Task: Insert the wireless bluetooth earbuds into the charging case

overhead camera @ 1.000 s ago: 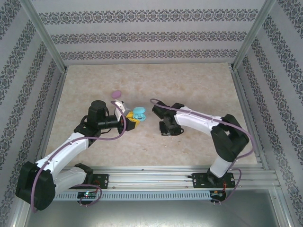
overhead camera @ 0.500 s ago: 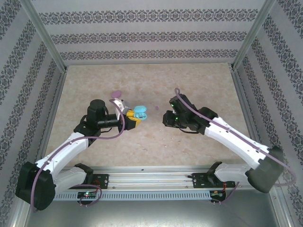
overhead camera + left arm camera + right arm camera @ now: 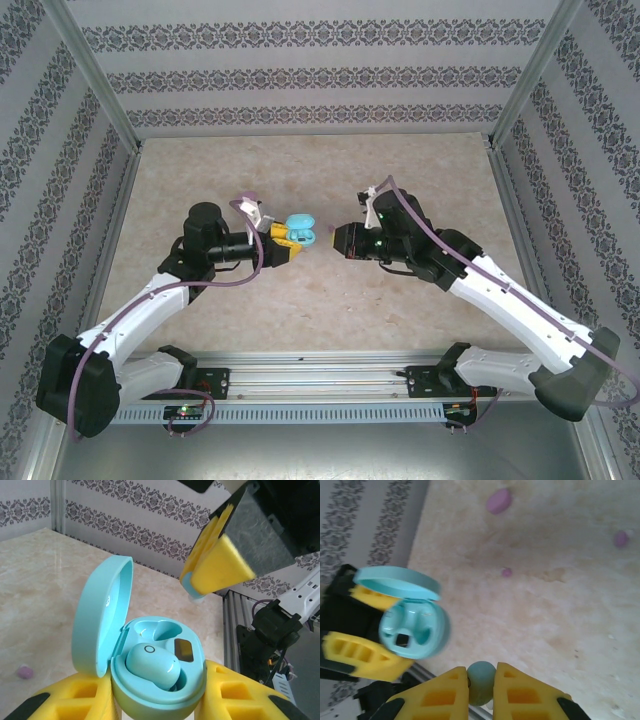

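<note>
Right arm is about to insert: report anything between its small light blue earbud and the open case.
Nothing visible. The light blue plastic earbud in the right gripper faces the open light blue egg-shaped case; only air between, lid swung back.

We see a light blue charging case and matching light blue earbud, yellow finger pads, pink-purple spots on a beige marbled table, grey damask walls
</note>
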